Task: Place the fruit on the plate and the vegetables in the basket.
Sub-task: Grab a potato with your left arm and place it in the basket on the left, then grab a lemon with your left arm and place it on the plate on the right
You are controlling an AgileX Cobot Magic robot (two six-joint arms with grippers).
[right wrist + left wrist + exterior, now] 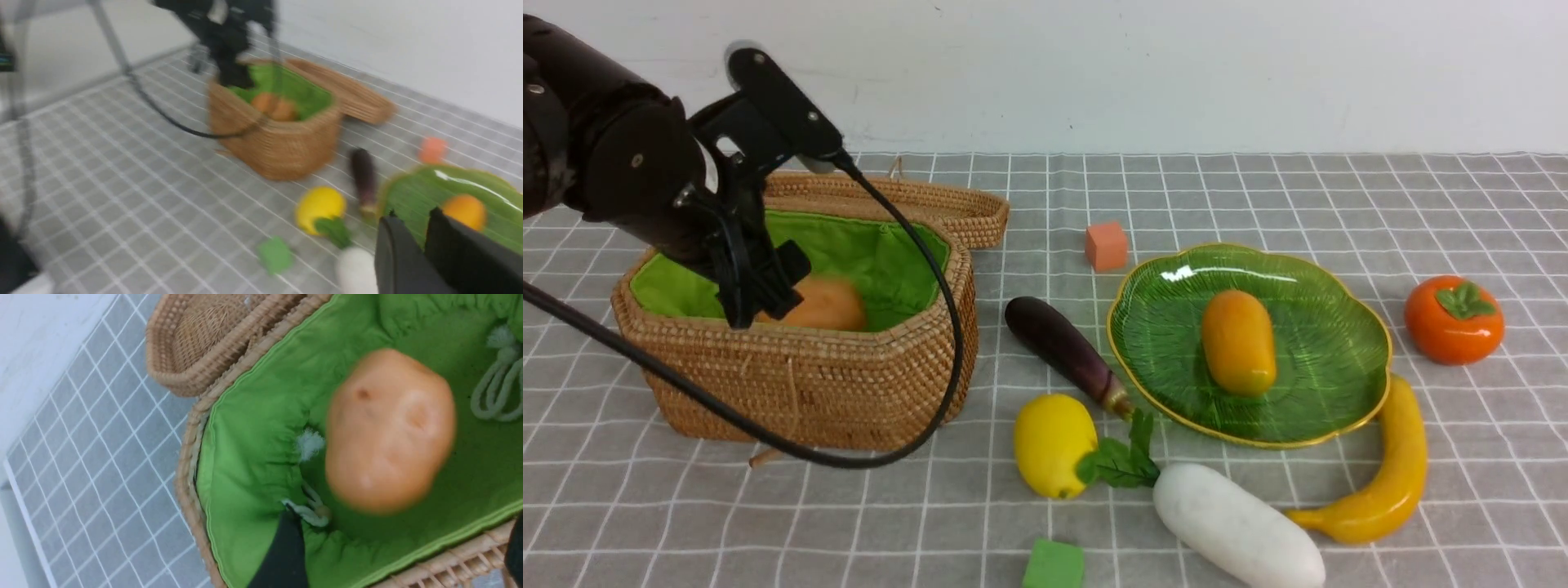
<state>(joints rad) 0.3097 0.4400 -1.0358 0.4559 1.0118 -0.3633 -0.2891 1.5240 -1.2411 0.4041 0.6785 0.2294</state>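
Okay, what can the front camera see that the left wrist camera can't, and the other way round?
Only the front view: the plate with the mango on it, plus the eggplant, lemon, radish, banana, persimmon, orange cube and green cube.
Only the left wrist view: the drawstring cord and a white tassel inside the lining.
Both: the basket, its green lining, its open lid, the blurred potato within it, and the checked tablecloth.
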